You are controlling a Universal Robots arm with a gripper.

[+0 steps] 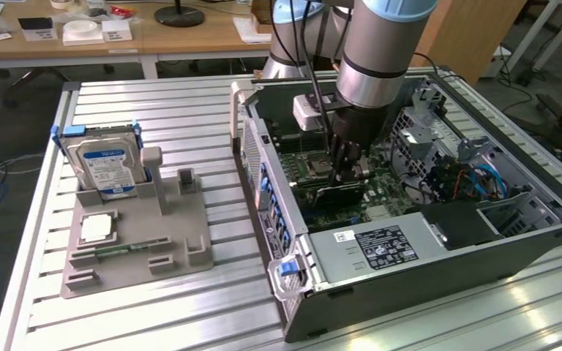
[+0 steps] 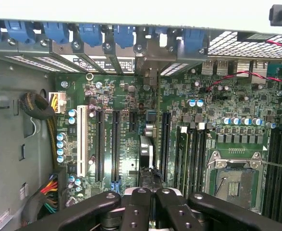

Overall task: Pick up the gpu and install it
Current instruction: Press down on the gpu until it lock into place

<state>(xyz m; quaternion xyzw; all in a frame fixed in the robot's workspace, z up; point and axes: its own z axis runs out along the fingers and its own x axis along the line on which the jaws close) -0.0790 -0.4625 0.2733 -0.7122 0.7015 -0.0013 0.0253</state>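
Gripper point(image 2: 149, 202) closed empty above the gpu point(image 2: 147, 156), directly over the motherboard's long slots.

Closest to the wrist camera, the black fingers point(image 2: 137, 211) are pressed together at the top edge of the gpu, which stands straight beneath them as a thin dark card. Its long axis runs away from the gripper toward the row of blue clips point(image 2: 90, 33) at the rear of the computer case point(image 2: 16, 144), parallel to the black expansion slots point(image 2: 116, 144) on the motherboard point(image 2: 131, 103). Whether the card's lower edge already touches one of these slots I cannot tell; the gripper is not holding it. In the exterior view, the gripper point(image 1: 345, 175) is deep inside the open case, with the gpu point(image 1: 339, 196) just below it, well apart from the hard drive point(image 1: 105, 164) standing in its grey holder point(image 1: 164, 241) on the surface point(image 1: 164, 110).
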